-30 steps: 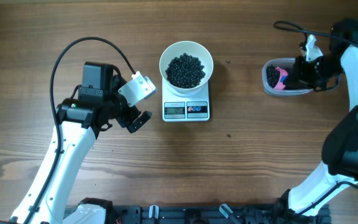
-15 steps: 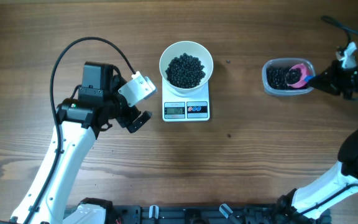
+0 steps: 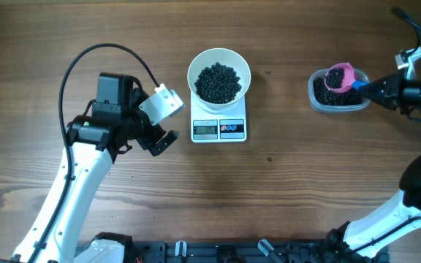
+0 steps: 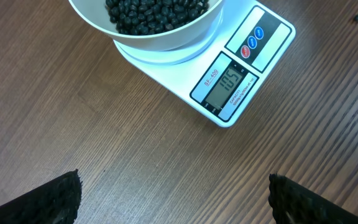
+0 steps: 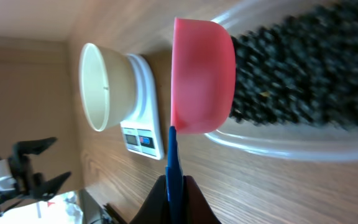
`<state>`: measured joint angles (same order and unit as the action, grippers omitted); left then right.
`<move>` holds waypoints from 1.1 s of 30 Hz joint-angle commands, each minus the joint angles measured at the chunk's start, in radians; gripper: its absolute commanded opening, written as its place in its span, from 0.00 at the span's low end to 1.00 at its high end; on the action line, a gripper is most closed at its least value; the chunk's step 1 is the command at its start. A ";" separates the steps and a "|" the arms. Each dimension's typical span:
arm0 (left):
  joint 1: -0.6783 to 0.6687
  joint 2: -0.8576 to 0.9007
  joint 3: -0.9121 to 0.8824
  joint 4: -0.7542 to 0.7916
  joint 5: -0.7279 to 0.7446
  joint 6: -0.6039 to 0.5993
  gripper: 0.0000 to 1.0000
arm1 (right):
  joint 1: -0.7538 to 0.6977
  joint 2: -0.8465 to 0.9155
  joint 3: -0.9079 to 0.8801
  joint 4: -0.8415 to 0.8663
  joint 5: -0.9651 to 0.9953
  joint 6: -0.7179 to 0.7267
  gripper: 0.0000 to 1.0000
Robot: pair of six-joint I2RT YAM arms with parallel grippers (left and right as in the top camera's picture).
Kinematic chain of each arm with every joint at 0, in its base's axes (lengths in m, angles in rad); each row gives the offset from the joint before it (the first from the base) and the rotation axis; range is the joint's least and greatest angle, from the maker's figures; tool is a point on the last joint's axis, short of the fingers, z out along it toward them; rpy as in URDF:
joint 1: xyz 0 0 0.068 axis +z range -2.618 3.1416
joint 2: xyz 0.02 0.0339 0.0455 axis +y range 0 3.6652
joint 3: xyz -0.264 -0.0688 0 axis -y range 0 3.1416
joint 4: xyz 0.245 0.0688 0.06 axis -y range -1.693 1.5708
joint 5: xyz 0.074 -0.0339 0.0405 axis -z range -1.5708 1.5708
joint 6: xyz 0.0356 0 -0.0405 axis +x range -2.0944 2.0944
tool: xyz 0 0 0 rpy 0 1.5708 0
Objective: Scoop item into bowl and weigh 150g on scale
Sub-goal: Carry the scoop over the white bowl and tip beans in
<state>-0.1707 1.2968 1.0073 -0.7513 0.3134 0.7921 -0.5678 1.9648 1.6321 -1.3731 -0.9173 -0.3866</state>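
The white bowl (image 3: pixel 194 73) holds a heap of black beans (image 3: pixel 219 82) and stands on the white scale (image 3: pixel 219 130), whose display is lit. My left gripper (image 3: pixel 161 137) hangs open just left of the scale; in the left wrist view its fingertips (image 4: pixel 51 200) frame bare wood below the scale (image 4: pixel 241 71) and bowl (image 4: pixel 160 40). My right gripper (image 3: pixel 371 88) is shut on the blue handle (image 5: pixel 174 158) of the pink scoop (image 3: pixel 340 76). The scoop, with beans in it, is raised over the clear tub (image 3: pixel 316 95).
The clear tub (image 5: pixel 278 146) of black beans (image 5: pixel 291 74) sits at the table's far right. A black cable arcs over the left arm (image 3: pixel 86 146). Bare wood lies between the scale and the tub.
The right arm has drawn back to the right and the scoop has come up out of the tub's beans, turned cup-up. The left arm has not moved.
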 commanded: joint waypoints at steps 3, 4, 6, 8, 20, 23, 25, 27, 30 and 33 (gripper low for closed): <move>0.005 0.001 -0.009 0.002 0.019 0.016 1.00 | -0.002 0.008 -0.004 -0.002 -0.152 -0.056 0.04; 0.005 0.001 -0.009 0.002 0.019 0.016 1.00 | 0.002 0.008 -0.004 -0.001 -0.174 -0.056 0.04; 0.005 0.001 -0.009 0.002 0.019 0.016 1.00 | 0.015 0.008 -0.004 -0.001 -0.199 -0.055 0.04; 0.005 0.001 -0.009 0.002 0.019 0.016 1.00 | 0.051 0.008 -0.003 0.000 -0.203 -0.035 0.04; 0.005 0.001 -0.009 0.002 0.019 0.016 1.00 | 0.399 0.008 0.125 0.183 -0.117 0.284 0.04; 0.005 0.001 -0.009 0.002 0.019 0.016 1.00 | 0.496 0.008 0.229 0.183 -0.013 0.346 0.04; 0.005 0.001 -0.009 0.002 0.019 0.016 1.00 | 0.548 0.008 0.279 0.183 0.048 0.373 0.04; 0.005 0.001 -0.009 0.002 0.019 0.016 1.00 | 0.601 0.008 0.315 0.183 0.119 0.398 0.04; 0.005 0.001 -0.009 0.002 0.019 0.016 1.00 | 0.687 0.008 0.328 0.203 0.233 0.417 0.04; 0.005 0.001 -0.009 0.002 0.019 0.016 1.00 | 0.781 0.008 0.328 0.210 0.425 0.447 0.04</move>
<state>-0.1707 1.2968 1.0069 -0.7513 0.3134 0.7921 0.1314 1.9656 1.9347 -1.1713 -0.7254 0.0101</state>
